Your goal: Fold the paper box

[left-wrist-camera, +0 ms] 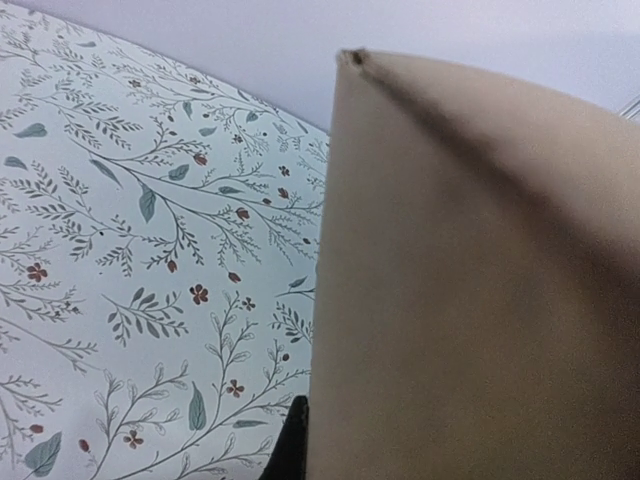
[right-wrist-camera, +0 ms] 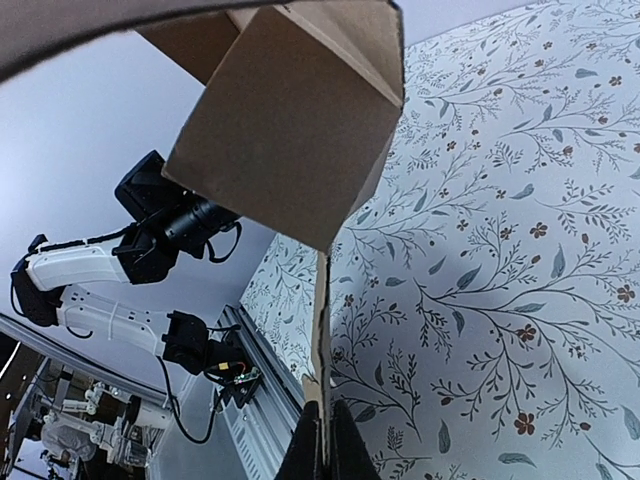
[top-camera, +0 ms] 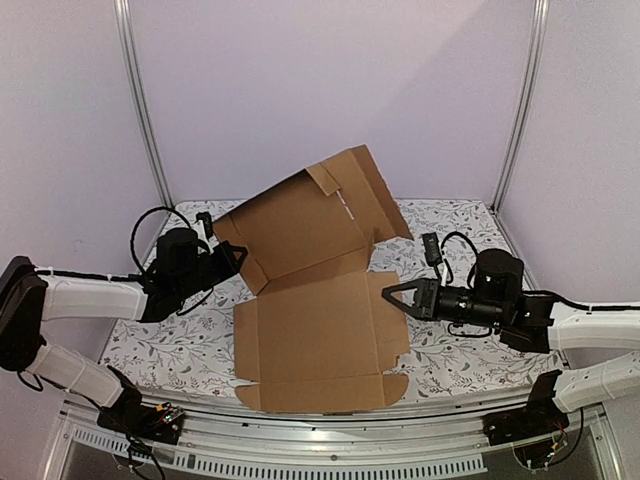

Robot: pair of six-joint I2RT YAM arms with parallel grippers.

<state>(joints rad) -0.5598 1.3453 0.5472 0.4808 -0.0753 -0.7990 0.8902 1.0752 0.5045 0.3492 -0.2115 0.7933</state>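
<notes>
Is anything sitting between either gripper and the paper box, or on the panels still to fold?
Nothing visible. The right gripper pinches the paper box at its right edge; the left gripper is right at its left flap. The box's panels carry nothing loose.

Brown paper box half-open: base flat, rear panel tilted upward, flaps creased.

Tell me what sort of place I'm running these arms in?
Most likely a robot lab test cell rather than a home or shop floor: plain lilac walls joined by metal corner posts, an aluminium rail along the near edge, and a floral-clothed table with the paper box on it.
</notes>
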